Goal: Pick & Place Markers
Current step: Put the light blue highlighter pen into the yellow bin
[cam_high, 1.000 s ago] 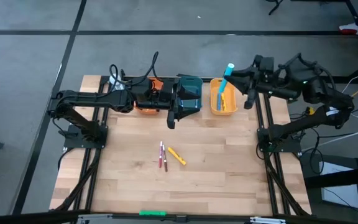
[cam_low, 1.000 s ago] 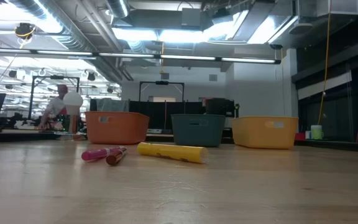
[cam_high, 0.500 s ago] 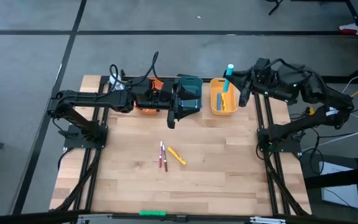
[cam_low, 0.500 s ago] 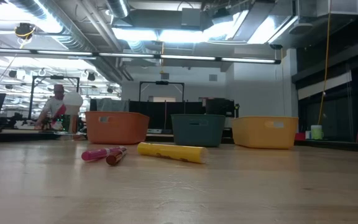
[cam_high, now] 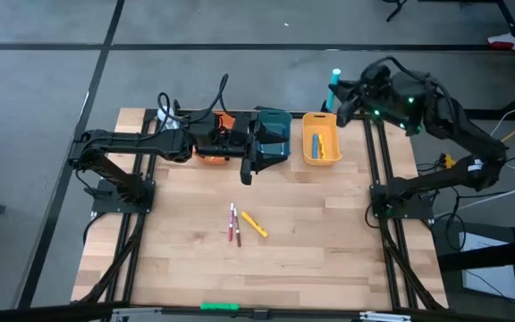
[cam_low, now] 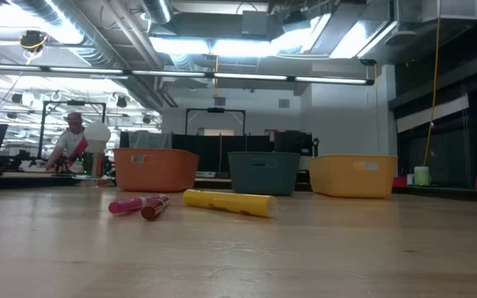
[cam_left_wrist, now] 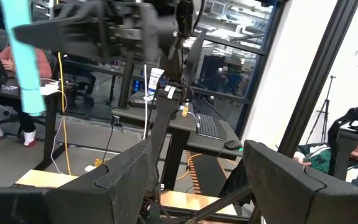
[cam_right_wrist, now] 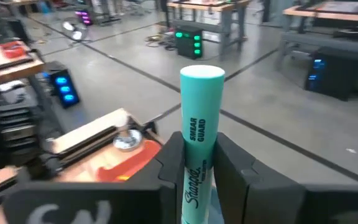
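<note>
Your wooden table carries 3 plastic bins in a row along its 12 o'clock edge: orange bin toward 11, teal bin at 12, yellow bin toward 1. All 3 stand upright, close together, not touching.

You'll find a bright green stick lying flat along the 6 o'clock edge, well apart from the bins.

Off the table toward 2 o'clock: red-and-white shoes on the grey floor.

Low view, room behind: a person in a red top far beyond the orange bin; a green cup on a ledge past the yellow bin.
</note>
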